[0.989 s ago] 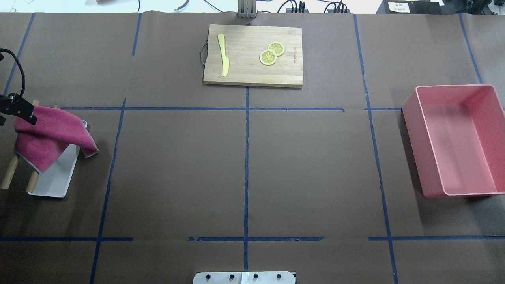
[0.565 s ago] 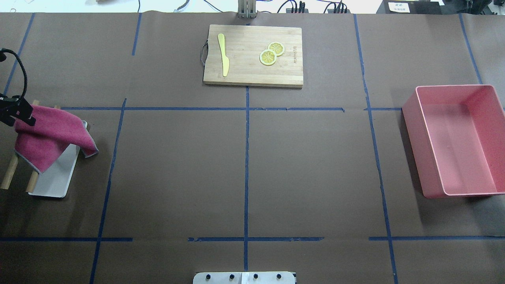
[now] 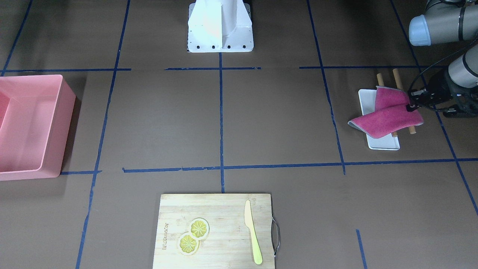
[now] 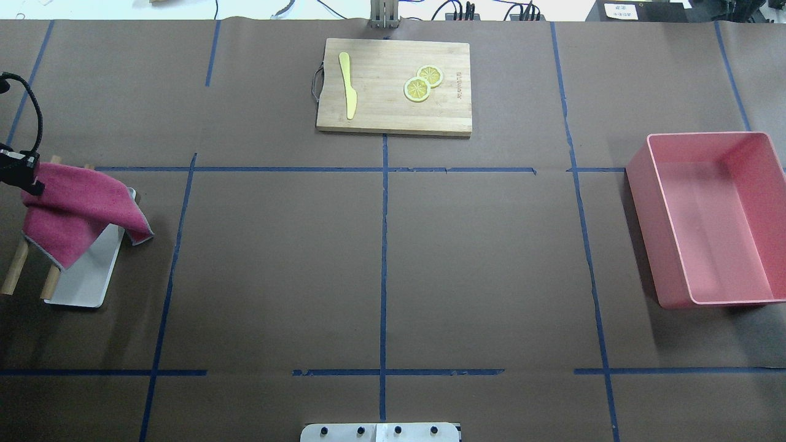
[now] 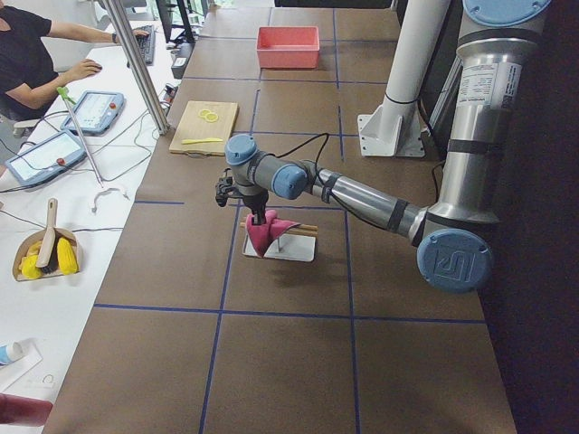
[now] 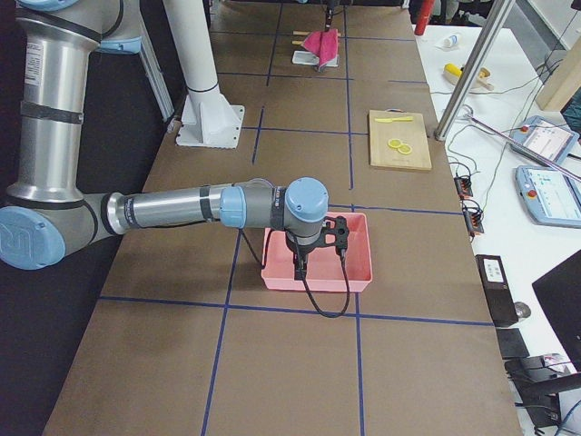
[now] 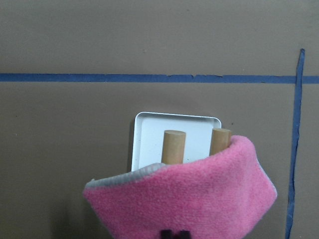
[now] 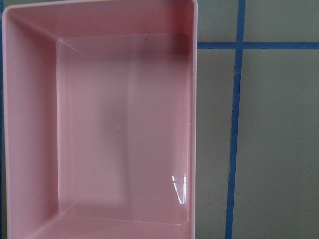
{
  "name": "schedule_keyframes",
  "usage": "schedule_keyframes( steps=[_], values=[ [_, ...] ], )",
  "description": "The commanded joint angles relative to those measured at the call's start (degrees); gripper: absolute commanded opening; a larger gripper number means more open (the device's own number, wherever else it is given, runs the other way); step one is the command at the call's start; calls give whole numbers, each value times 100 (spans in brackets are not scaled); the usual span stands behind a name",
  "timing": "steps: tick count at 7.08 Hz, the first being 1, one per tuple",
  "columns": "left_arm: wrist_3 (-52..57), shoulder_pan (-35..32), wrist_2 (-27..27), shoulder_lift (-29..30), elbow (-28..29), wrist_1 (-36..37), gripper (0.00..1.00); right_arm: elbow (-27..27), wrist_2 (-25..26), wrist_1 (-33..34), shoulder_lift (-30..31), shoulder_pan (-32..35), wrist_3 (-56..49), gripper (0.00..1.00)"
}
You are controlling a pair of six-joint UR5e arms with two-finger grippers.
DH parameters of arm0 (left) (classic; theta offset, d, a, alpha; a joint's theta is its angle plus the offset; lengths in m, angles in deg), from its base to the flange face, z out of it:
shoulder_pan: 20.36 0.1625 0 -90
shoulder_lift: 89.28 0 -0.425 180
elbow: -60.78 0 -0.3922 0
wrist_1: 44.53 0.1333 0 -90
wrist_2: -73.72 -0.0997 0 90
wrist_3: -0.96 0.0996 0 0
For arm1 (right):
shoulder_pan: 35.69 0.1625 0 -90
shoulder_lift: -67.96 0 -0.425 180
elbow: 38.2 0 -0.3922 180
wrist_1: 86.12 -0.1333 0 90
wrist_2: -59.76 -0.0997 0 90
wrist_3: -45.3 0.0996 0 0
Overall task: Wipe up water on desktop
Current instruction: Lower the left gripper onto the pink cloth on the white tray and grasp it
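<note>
The desktop (image 4: 276, 264) is matte brown with blue tape lines; no water shows on it. A magenta cloth (image 4: 73, 209) hangs over two wooden dowels (image 4: 12, 279) above a white tray (image 4: 86, 285) at the far left. My left gripper (image 4: 27, 181) is shut on the cloth's far-left edge; it also shows in the front view (image 3: 410, 107). In the left wrist view the cloth (image 7: 184, 199) fills the bottom, in front of the dowels (image 7: 173, 147). My right gripper (image 6: 300, 268) hovers over the pink bin (image 6: 359, 272); I cannot tell whether it is open or shut.
The empty pink bin (image 4: 645, 233) stands at the right edge. A wooden cutting board (image 4: 393, 110) at the back centre holds a yellow knife (image 4: 348, 86) and two lemon slices (image 4: 417, 89). The robot's base plate (image 4: 381, 433) is at the front centre.
My left gripper has closed on the cloth. Nothing else has moved.
</note>
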Motion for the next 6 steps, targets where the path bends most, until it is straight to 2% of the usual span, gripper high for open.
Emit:
schedule_keyframes(
  steps=[1,2,3,4,6],
  values=[
    [-270,0,-4,102,-90,0,0,1,-9,0,0,-3,0,100],
    [-236,0,-30,42,-91,9,2,1,-9,-9,0,-3,0,100],
    [-236,0,-300,41,-38,9,74,1,-9,-9,-9,-3,0,100],
    [-236,0,-564,76,-20,9,89,10,-9,-9,-9,-3,0,100],
    [-236,9,-566,85,41,0,90,10,-26,-9,-9,-3,9,100]
  ],
)
